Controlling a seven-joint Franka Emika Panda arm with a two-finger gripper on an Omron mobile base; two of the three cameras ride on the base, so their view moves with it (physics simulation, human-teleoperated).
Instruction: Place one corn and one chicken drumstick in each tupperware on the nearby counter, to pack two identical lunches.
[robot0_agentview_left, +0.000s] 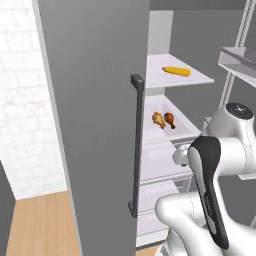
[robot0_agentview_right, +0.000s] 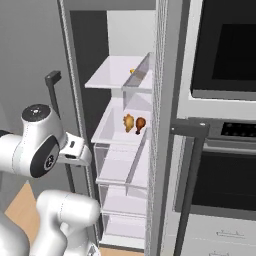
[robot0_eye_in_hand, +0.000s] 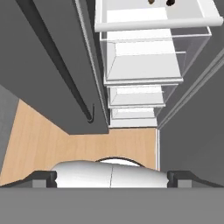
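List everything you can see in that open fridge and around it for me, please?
corn: one, yellow, lying on the upper fridge shelf.
chicken drumsticks: two, golden brown, side by side on the middle shelf.
clear drawers: several, transparent, stacked below the middle shelf.
fridge doors: two, grey, swung open on the left and right, each with a dark vertical handle.
oven: dark glass fronts, built in to the right of the fridge.
floor: light wood, in front of the fridge.
wall: white tile, left of the doors.
robot arm: one, white with dark joints, in front of the fridge.
gripper: open, pointing down toward the floor.
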